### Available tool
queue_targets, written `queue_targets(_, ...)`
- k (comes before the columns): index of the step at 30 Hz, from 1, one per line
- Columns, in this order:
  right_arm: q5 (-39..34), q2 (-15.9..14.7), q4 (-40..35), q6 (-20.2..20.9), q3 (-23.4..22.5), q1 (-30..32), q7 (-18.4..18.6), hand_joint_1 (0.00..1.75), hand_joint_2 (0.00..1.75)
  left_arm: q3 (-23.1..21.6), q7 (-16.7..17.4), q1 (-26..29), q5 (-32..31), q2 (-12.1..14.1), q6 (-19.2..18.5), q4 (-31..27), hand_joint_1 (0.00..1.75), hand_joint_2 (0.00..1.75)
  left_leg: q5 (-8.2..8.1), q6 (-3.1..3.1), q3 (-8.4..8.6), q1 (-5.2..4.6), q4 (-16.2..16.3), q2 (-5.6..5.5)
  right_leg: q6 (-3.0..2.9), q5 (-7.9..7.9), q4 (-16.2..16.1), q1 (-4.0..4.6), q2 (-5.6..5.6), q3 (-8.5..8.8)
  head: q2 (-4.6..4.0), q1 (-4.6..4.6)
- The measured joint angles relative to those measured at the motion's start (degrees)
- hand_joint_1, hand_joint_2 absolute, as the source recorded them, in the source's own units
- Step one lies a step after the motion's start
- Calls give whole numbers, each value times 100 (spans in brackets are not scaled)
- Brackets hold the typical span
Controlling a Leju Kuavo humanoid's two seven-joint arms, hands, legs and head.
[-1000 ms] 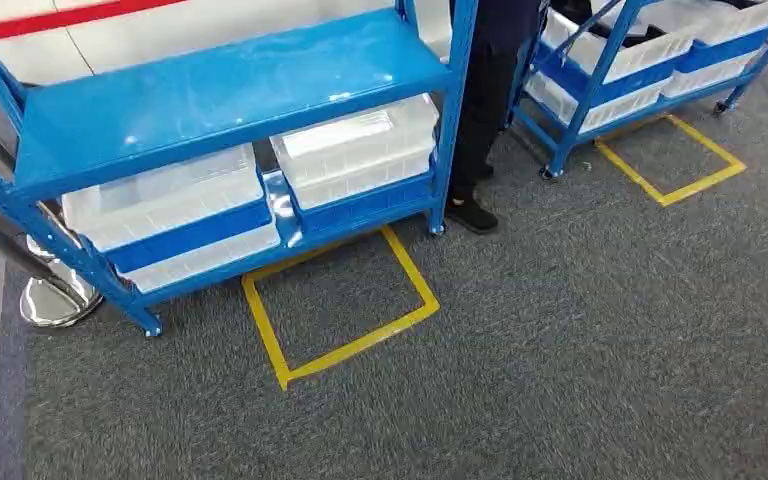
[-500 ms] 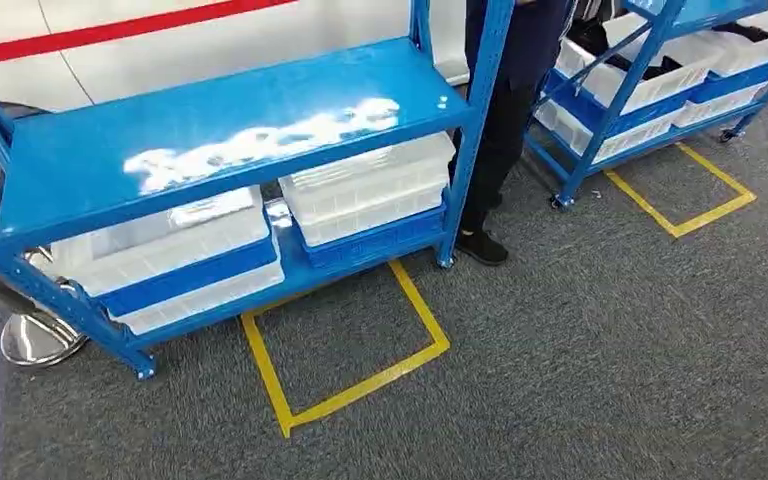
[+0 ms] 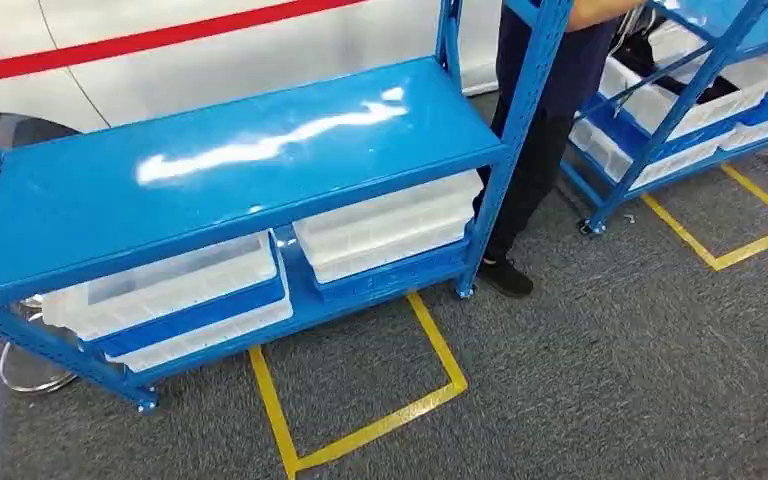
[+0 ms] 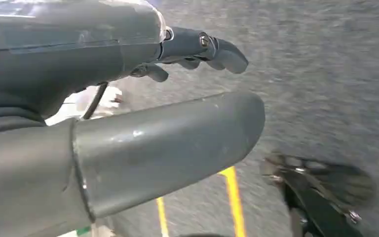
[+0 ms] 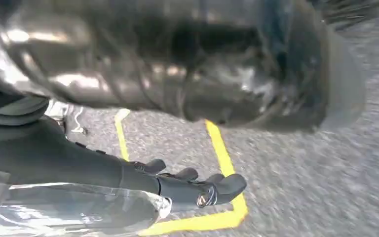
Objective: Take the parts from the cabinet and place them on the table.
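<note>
My view has swung closer to the blue rack [image 3: 230,160]; its bins [image 3: 160,290] lie ahead, seemingly equally near my empty, loosely spread left hand [image 4: 197,49] and right hand [image 5: 192,185].

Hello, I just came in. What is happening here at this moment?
The robot faces a blue cabinet on grey carpet and handles nothing for now. Its left hand and right hand hang over the floor, fingers apart and holding nothing. Two stacks of white and blue bins sit on the cabinet's lower shelf; whether parts lie in them is hard to tell. A person in dark trousers stands beside the cabinet's right post. A yellow tape square marks the floor in front.
</note>
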Motion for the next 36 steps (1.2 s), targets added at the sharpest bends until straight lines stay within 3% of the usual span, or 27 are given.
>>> queue_targets(2,2,0,0,11,0,-11,0,0,0,0,0,16,-9,2,2,0,0,0,-657,-41,-330,34,166,18,6,-141,-64,-3,-46,245,0,-2)
queue_targets(3,0,0,0,13,0,-14,0,0,0,0,4,19,-13,2,2,0,0,0,-890,-56,-421,44,96,30,16,-224,-64,-9,-74,354,0,-4)
queue_targets(4,2,0,0,15,2,-17,0,0,0,0,7,25,-13,2,4,0,0,0,-888,-83,-449,58,-98,51,26,-309,-61,-12,-114,461,0,-2)
queue_targets(5,2,2,0,17,2,-20,2,0,0,0,7,26,-13,6,4,0,0,0,-660,-92,-419,67,-406,81,38,-385,-61,-15,-162,570,0,-4)
queue_targets(6,7,2,2,18,2,-24,2,0,0,0,9,25,-13,7,7,0,0,0,-249,-92,-354,66,-799,155,56,-458,-61,-18,-220,668,0,-2)
queue_targets(7,11,7,4,20,2,1,2,0,0,0,9,26,-13,7,7,0,0,0,296,-63,-280,55,-1218,380,87,-530,-65,-12,-275,716,0,-2)
queue_targets(8,15,7,4,20,2,-7,4,0,0,0,9,26,-13,7,6,0,0,0,546,-6,-326,33,-1361,630,120,-607,-1,11,-311,816,0,2)
queue_targets(9,17,7,4,20,2,-18,4,0,0,0,9,-5,-13,7,4,0,0,0,395,35,-330,20,-1329,611,172,-662,-10,24,-352,809,0,0)
queue_targets(10,17,7,4,20,2,-29,4,0,0,-2,9,-19,-15,7,7,0,0,0,490,83,-312,7,-1319,541,230,-706,-30,18,-425,842,0,0)
queue_targets(12,17,7,4,13,2,-61,4,0,0,-2,11,-6,-15,7,9,0,0,0,515,148,-259,-2,-1372,368,303,-754,-88,34,-578,953,0,-4)
queue_targets(13,15,4,4,0,2,-63,2,0,0,-2,9,-7,-15,2,9,0,0,0,556,196,-206,61,-1444,317,345,-814,-50,-17,-470,997,0,0)
queue_targets(14,-2,4,4,-31,0,-64,-7,0,0,-2,11,-12,-15,-4,9,0,0,0,560,234,-186,61,-1469,272,354,-982,179,-12,-164,889,0,2)
queue_targets(15,-20,4,4,-57,0,-65,-11,0,0,-2,11,-17,-15,-2,17,0,0,0,552,271,-188,60,-1471,236,357,-1216,596,-18,-2,655,0,4)
queue_targets(17,-39,4,4,-87,-2,-68,-17,0,0,-2,11,-20,-15,-2,26,0,0,0,518,306,-178,44,-1467,136,372,-1516,1451,-20,81,151,0,2)
queue_targets(18,-39,4,4,-94,-4,-67,-15,0,0,-2,11,-20,-13,-2,28,0,0,0,500,302,-162,36,-1462,85,376,-1495,1653,-19,86,-15,0,2)
queue_targets(19,-39,4,4,-103,-4,-61,-22,0,0,-2,11,-16,-13,-2,33,0,0,0,475,296,-130,33,-1454,36,375,-1322,1592,-19,86,-55,0,2)
queue_targets(20,-39,4,4,-107,-4,-56,-28,0,0,-2,11,-7,-13,-2,35,0,0,0,442,282,-89,34,-1444,-1,366,-1029,1289,-19,86,27,0,4)
queue_targets(22,-35,0,4,-114,-7,-47,-28,0,0,0,20,-1,-13,-4,37,0,0,0,370,244,-11,34,-1413,-44,323,-398,323,-20,98,360,0,4)
queue_targets(23,-33,0,4,-114,-7,-38,-26,0,0,0,24,7,-11,-15,39,0,0,0,337,200,-6,2,-1391,-50,294,-454,159,2,131,411,0,2)
queue_targets(26,-22,0,4,-116,-4,-73,-28,0,0,0,24,-11,-11,-15,44,0,0,0,278,102,-22,5,-1414,-58,198,-473,106,28,130,405,0,0)
queue_targets(28,-22,13,4,-114,-4,-76,-28,0,0,0,24,-13,-11,-13,44,0,0,0,234,27,15,15,-1363,-36,102,-441,34,-24,109,469,0,0)
queue_targets(29,-22,13,4,-114,-7,-71,-28,0,0,0,24,-10,-11,-20,44,0,0,0,109,-2,-52,16,-1176,0,68,-454,24,-26,105,490,0,0)
queue_targets(32,-22,7,4,-118,-7,-47,-28,0,0,0,24,-6,-11,-24,44,0,0,0,-507,-82,-710,59,96,38,24,-497,26,-11,65,525,0,0)
queue_targets(33,-22,7,4,-118,-7,-45,-28,0,0,0,24,-1,-11,-24,44,0,0,0,-558,-94,-870,62,369,45,26,-516,30,-8,64,539,0,-2)
queue_targets(34,-22,7,4,-118,-7,-46,-28,0,0,0,26,9,-11,-24,44,0,0,0,-476,-98,-919,64,404,50,33,-543,30,-8,64,568,0,0)
queue_targets(36,-22,7,4,-118,-7,-48,-28,0,0,0,26,20,-11,-26,44,0,0,0,-49,-71,-685,64,-170,52,50,-606,30,-8,65,656,0,-2)
